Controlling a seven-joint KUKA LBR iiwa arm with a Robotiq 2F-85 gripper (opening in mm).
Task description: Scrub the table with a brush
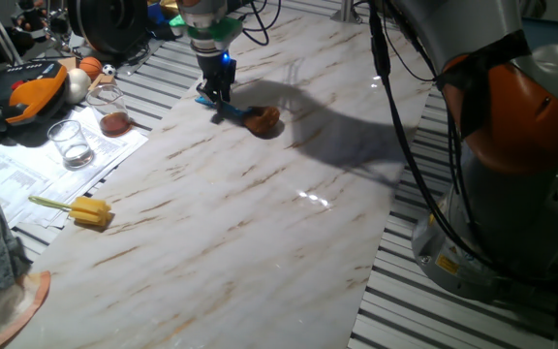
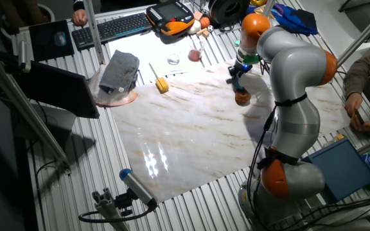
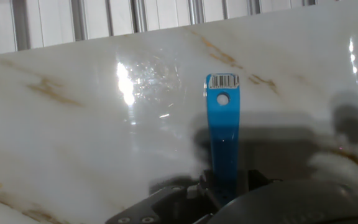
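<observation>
Gripper (image 1: 220, 95) closing on brush (image 1: 245, 115) handle, head just ahead on table (image 1: 260, 213); thin glossy handle likely to twist or slip under scrubbing pressure.

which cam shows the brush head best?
One fixed view: the reddish-brown brush head sits unobstructed on the table, beside the gripper. The other fixed view shows it small and distant. Hand view shows only the blue handle, head out of sight.
</observation>
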